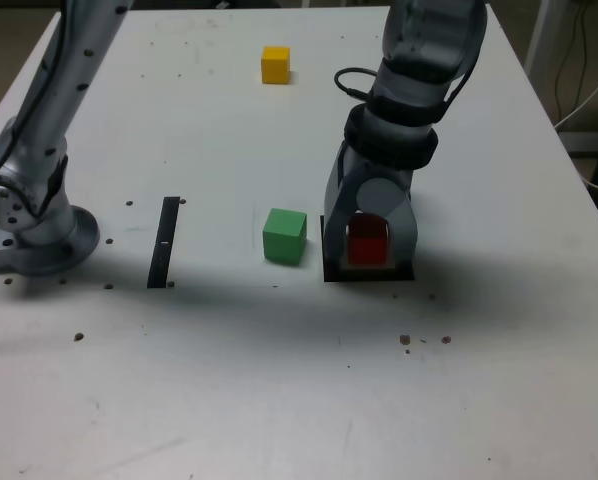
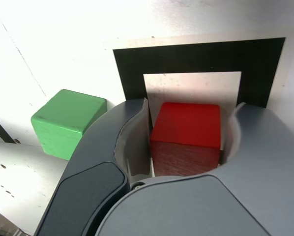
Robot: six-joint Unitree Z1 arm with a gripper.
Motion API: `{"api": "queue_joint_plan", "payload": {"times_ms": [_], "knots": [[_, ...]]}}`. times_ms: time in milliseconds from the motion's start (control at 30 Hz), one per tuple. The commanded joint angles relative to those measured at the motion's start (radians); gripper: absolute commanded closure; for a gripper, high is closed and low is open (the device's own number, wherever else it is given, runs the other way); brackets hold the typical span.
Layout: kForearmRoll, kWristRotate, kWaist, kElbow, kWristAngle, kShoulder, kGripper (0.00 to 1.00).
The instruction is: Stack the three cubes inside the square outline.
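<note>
The red cube (image 1: 369,240) (image 2: 186,130) sits on the white centre of the square outline (image 1: 369,274) (image 2: 196,56). My gripper (image 1: 370,250) (image 2: 191,105) reaches down around it with a jaw on either side. The jaws stand slightly apart, and a thin gap shows beside the cube on one side, so the gripper is open. The green cube (image 1: 284,235) (image 2: 68,120) rests on the table just off the outline, on the exterior view's left of it. The yellow cube (image 1: 275,64) lies alone far back on the table.
A thin black strip (image 1: 164,242) lies on the white table to the exterior view's left of the green cube. The arm's base (image 1: 29,220) stands at the table's left edge. Small dark specks dot the surface.
</note>
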Motion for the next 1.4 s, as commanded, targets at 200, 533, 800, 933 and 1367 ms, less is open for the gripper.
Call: {"api": "queue_joint_plan", "payload": {"times_ms": [200,533,800,933,1367], "knots": [[-0.007,-0.002,0.008,0.029,0.008,-0.043,0.02],[0.025,-0.025,0.008,0.039,0.059,-0.151,0.02],[0.072,-0.024,0.012,0.037,0.075,-0.188,0.02],[0.086,-0.003,0.040,0.040,0.081,-0.194,0.02],[0.114,0.145,0.300,0.038,0.102,-0.227,0.02]]}}
